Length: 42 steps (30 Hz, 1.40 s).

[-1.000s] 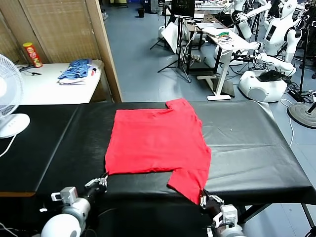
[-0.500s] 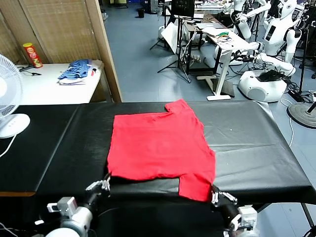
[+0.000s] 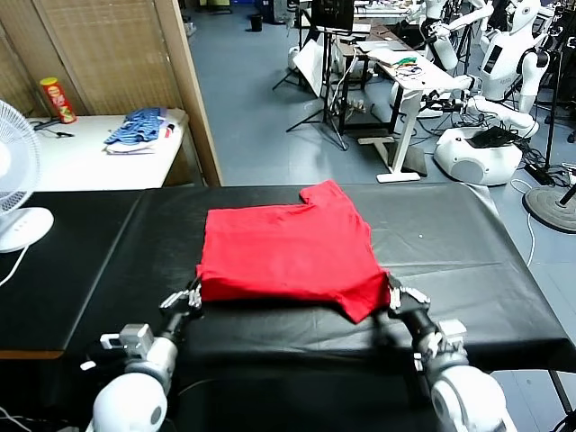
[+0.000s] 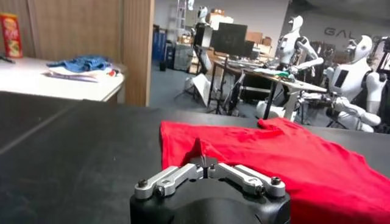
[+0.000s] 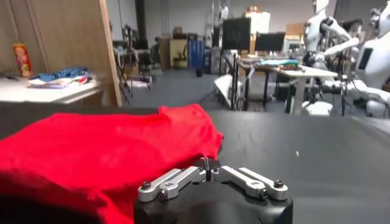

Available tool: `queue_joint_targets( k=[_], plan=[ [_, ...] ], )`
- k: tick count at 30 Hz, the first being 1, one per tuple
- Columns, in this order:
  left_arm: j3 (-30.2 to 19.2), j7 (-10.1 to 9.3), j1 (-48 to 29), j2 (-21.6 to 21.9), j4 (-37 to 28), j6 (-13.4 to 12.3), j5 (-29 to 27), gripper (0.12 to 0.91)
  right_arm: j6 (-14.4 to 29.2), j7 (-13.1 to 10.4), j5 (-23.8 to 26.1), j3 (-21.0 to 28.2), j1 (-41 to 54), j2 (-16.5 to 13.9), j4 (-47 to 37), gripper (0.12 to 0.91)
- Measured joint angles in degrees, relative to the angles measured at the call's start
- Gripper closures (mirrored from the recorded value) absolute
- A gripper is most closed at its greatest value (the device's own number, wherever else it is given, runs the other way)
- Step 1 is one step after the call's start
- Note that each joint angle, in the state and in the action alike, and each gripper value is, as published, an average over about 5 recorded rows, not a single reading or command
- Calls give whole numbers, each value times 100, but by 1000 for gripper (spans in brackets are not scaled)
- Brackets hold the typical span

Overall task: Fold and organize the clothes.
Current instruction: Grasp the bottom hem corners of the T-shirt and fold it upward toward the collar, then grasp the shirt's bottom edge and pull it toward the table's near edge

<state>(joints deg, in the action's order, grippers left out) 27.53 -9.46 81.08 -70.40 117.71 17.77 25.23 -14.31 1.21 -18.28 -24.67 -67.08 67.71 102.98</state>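
The red T-shirt (image 3: 288, 247) lies on the black table (image 3: 459, 261), plain side up, with its near part doubled back so it looks short. My left gripper (image 3: 193, 294) is shut on the shirt's near left corner; the left wrist view shows a small peak of red T-shirt (image 4: 292, 152) pinched at the left gripper (image 4: 206, 164). At the near right corner, by the sleeve, my right gripper (image 3: 393, 292) is shut on the cloth. The right wrist view has the red T-shirt (image 5: 91, 152) bunched beside the right gripper (image 5: 208, 165).
A white fan (image 3: 13, 180) stands at the table's left end. Behind it a white side table (image 3: 81, 162) carries a blue striped cloth pile (image 3: 139, 126) and a red can (image 3: 58, 99). Other robots and desks stand far behind.
Both grippers have moved away from the near edge, carrying the shirt's near hem and sleeve up off the table's front and over the shirt. Both stayed shut.
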Motion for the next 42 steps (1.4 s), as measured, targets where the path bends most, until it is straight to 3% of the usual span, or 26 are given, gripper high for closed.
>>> queue_joint_targets(
  k=[10,14,17,21,23,26,30,35,37,40,42],
  plan=[
    [-137,-22,-407,191,-566,-12,-158,905,-126,199,-27,363,676,11,-713,886],
    [-197,-66,-499,201,-686,51,-144,892,-359,302,-156,286,523,-102,-511,721],
    [-210,-69,-496,166,-693,84,-134,790,-533,313,-214,170,216,-238,-119,554],
    [-201,-60,-395,148,-608,103,-137,560,-600,329,-173,-11,-277,-371,424,343],
    [-193,-54,-318,149,-536,109,-138,459,-578,343,-110,-86,-499,-398,596,269],
    [-188,-44,-198,151,-436,133,-117,312,-538,348,-42,-157,-758,-406,713,233],
    [-181,-51,-69,144,-363,239,79,238,-515,327,3,-189,-895,-391,728,266],
    [-113,-62,-30,141,-391,373,506,232,-482,322,130,-153,-889,-340,584,400],
    [-91,-45,-32,143,-423,387,625,239,-477,323,166,-126,-867,-314,493,489],
    [-77,-22,-42,149,-474,392,690,325,-469,320,179,-90,-839,-286,349,647],
    [-76,-14,-50,156,-508,398,706,437,-454,302,148,-84,-837,-282,290,745]
  ],
)
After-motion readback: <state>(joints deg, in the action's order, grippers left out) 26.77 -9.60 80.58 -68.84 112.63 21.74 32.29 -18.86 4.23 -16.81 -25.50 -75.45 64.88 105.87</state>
